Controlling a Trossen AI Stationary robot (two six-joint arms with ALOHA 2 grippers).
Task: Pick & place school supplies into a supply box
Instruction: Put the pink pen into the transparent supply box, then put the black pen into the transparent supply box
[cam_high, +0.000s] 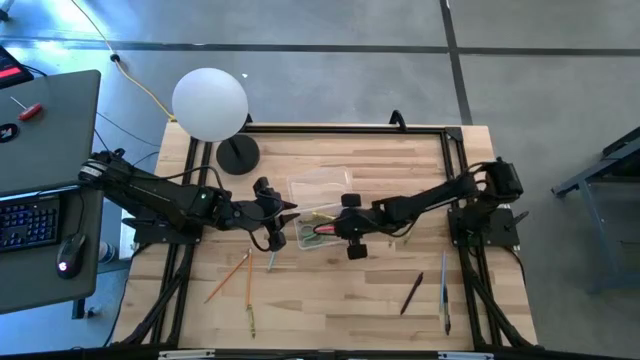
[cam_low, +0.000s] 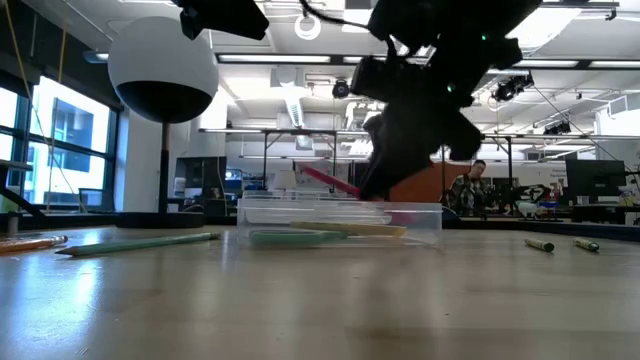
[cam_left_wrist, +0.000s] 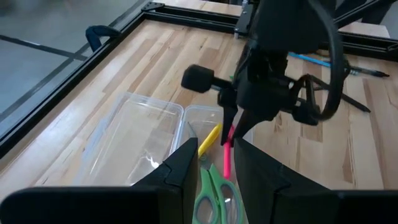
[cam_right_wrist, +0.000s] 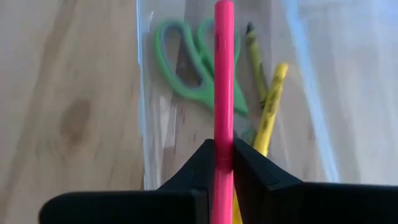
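Pink pen (cam_right_wrist: 223, 74) above box rim (cam_right_wrist: 144, 112)

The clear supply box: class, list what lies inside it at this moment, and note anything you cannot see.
Inside the supply box lie green-handled scissors, a yellow crayon and a darker yellow-green one. The right gripper holds a pink pen over them; its fingers and the pen hide part of the box floor.

Grey floor (cam_high: 330, 25), tall windows (cam_low: 60, 140), ceiling striplights (cam_low: 290, 62).

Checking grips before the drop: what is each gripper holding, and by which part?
The right gripper pinches the pink pen around its middle, over the supply box. The left gripper is open, holding nothing.
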